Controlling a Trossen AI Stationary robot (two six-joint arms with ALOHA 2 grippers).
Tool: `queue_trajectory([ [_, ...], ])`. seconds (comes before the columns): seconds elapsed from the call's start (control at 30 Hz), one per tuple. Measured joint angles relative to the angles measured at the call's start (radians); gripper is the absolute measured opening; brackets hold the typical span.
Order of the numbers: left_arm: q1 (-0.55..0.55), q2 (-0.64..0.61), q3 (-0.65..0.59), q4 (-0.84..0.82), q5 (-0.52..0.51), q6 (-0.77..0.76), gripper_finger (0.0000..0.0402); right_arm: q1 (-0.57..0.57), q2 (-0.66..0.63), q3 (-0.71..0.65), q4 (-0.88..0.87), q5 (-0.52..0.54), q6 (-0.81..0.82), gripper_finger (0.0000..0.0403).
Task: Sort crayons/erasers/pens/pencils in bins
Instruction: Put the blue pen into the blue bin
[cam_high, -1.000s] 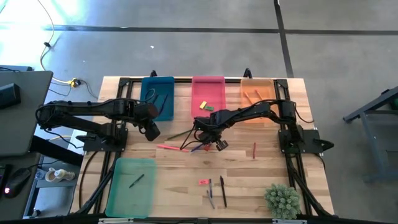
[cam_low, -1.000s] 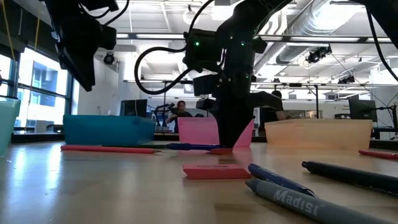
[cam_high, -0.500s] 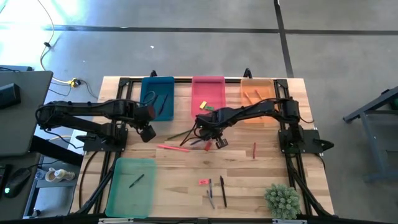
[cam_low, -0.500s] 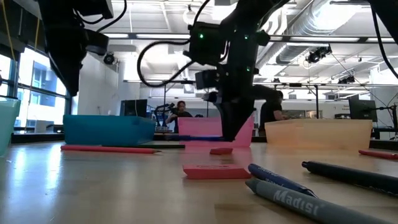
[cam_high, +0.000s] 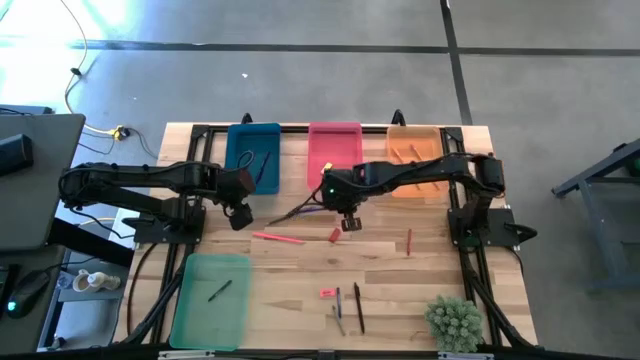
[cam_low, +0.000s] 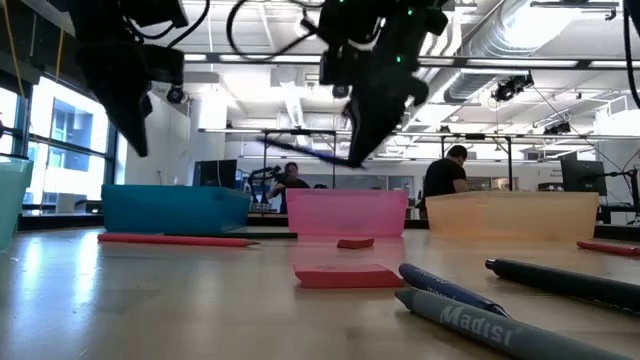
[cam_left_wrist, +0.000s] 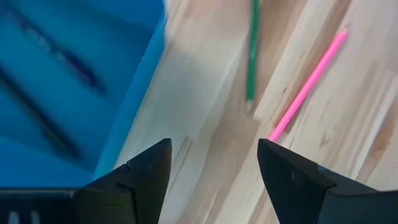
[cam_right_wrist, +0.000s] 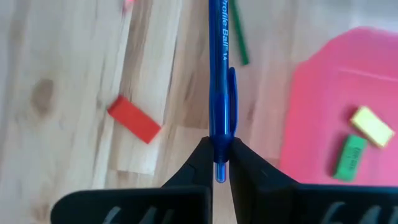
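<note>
The right gripper is clamped on a blue pen; the blue bin lies at ten o'clock, nearer the open left gripper

two dark jointed arms, black looping cables, green indicator light, angular black fingers

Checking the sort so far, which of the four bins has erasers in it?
The pink bin, middle of the far row: it holds a yellow eraser and a green eraser; the others show none.
</note>
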Motion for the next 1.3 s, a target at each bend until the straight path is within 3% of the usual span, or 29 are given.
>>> queue_trajectory([
  [0.53, 0.051, 0.0, 0.0, 0.517, 0.039, 0.235, 0.0227, -0.022, -0.261, 0.002, 0.093, 0.135, 0.124, 0.0005],
  [0.87, 0.1, 0.0, 0.0, 0.998, 0.113, 0.207, 0.0227, -0.076, -0.363, 0.002, 0.252, 0.096, 0.171, 0.0005],
  [1.3, 0.125, 0.0, 0.0, 1.266, 0.119, 0.111, 0.0227, -0.08, -0.355, 0.002, 0.534, 0.092, 0.141, 0.0005],
])
